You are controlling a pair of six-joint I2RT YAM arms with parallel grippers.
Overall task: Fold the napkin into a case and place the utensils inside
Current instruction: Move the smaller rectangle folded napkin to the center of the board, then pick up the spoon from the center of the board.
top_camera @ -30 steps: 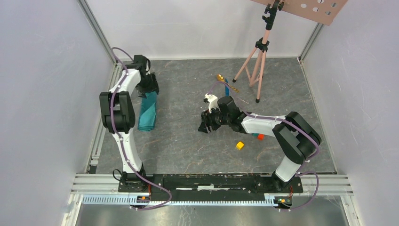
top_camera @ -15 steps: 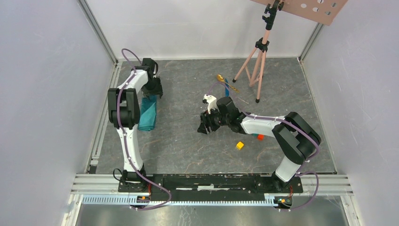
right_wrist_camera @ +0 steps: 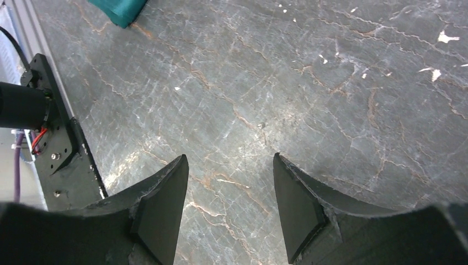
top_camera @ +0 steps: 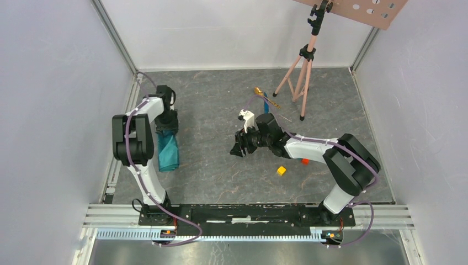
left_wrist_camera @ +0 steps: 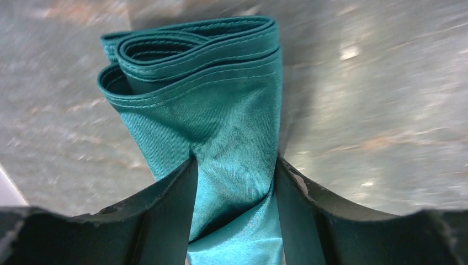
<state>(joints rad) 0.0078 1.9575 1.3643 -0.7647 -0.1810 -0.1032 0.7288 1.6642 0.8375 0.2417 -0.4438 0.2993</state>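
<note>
Left claw (left_wrist_camera: 233,165) clamped on one end of the folded teal napkin (left_wrist_camera: 221,105); right claw (right_wrist_camera: 229,163) stands open above the grey worktop (right_wrist_camera: 342,83)

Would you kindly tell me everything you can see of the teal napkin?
The napkin is teal-green cloth with stitched hems, folded into a narrow layered bundle resting on the left side of the grey table. Its layers curl open at one end; the left claw pinches the other end, its fingers pressing both sides.
</note>
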